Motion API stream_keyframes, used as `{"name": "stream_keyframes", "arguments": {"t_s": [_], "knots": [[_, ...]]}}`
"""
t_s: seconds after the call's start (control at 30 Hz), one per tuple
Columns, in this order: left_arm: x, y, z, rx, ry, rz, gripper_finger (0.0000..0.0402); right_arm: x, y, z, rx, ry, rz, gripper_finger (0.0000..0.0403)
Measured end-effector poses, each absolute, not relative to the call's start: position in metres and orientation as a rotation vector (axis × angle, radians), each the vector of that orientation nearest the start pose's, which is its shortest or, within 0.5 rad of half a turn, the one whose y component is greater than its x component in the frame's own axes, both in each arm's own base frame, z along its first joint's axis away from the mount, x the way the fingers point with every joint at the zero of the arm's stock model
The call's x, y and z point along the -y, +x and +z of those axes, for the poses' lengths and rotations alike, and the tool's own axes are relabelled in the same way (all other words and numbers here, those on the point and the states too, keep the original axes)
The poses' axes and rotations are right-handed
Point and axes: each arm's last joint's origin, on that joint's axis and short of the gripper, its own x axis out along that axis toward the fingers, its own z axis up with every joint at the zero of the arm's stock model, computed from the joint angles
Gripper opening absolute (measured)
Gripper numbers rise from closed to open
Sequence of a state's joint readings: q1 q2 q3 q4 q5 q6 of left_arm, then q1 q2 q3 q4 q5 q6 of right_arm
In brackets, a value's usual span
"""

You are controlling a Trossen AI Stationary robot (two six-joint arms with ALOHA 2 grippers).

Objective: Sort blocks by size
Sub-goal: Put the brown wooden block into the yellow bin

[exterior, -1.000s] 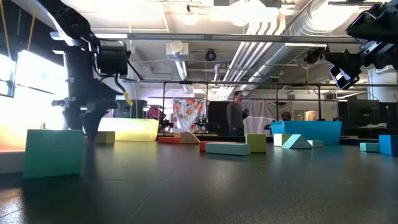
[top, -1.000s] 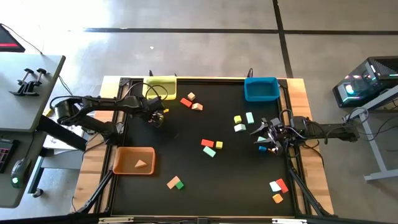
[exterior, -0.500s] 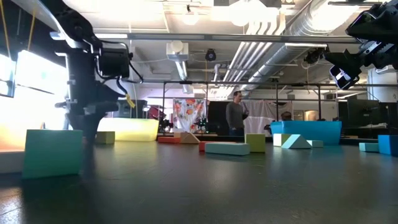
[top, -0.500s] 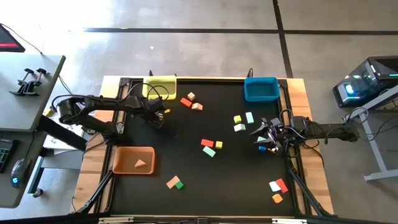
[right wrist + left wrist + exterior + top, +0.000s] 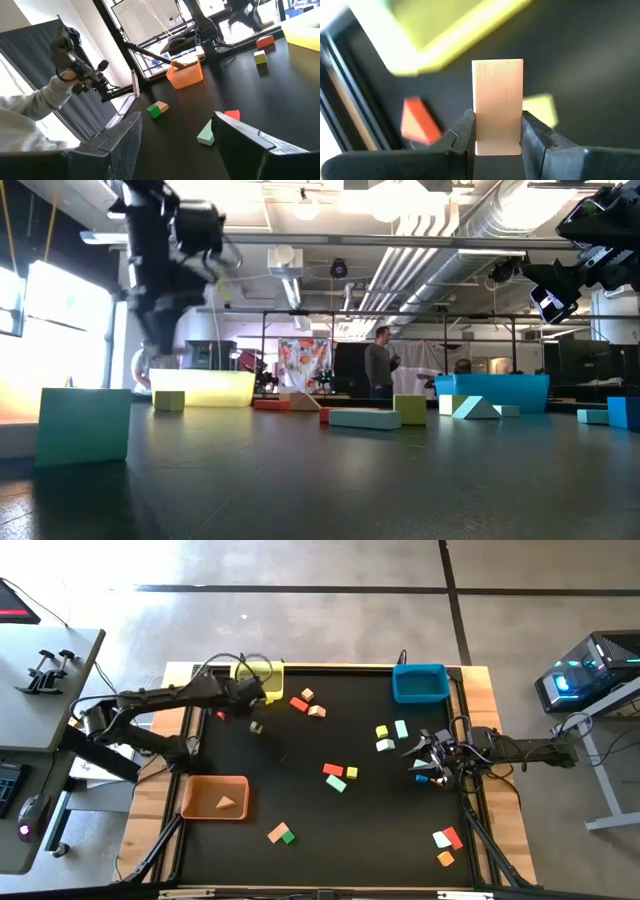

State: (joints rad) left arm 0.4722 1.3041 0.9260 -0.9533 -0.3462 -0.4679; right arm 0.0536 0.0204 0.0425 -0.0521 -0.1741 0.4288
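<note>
Black bench [image 5: 300, 800] carries scattered blocks; left gripper [image 5: 497, 142] jaws clamp a tan block [image 5: 497, 105] low on its sides, seemingly light and rigid; right gripper [image 5: 175, 145] jaws stand apart.

Grey concrete floor [image 5: 330, 630]; exposed ceiling ducts [image 5: 440, 240].

My overhead camera looks straight down; my low one looks level across the table [image 5: 330, 480]. Both show the yellow bin [image 5: 262, 674]. Wrist cameras look forward, close.
</note>
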Motion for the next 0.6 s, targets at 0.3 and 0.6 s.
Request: {"name": "stream_keyframes", "arguments": {"t_s": [0.3,0.6], "knots": [[-0.166,0.195,0.248,-1.032,-0.464,1.000,0.0086,-0.010,0.095,0.171,-0.078,0.429,0.218,0.0236],[-0.209,0.190,0.210,-1.137,-0.526,1.012,0.0091,-0.010,0.095,0.171,-0.078,0.428,0.218,0.0236]]}}
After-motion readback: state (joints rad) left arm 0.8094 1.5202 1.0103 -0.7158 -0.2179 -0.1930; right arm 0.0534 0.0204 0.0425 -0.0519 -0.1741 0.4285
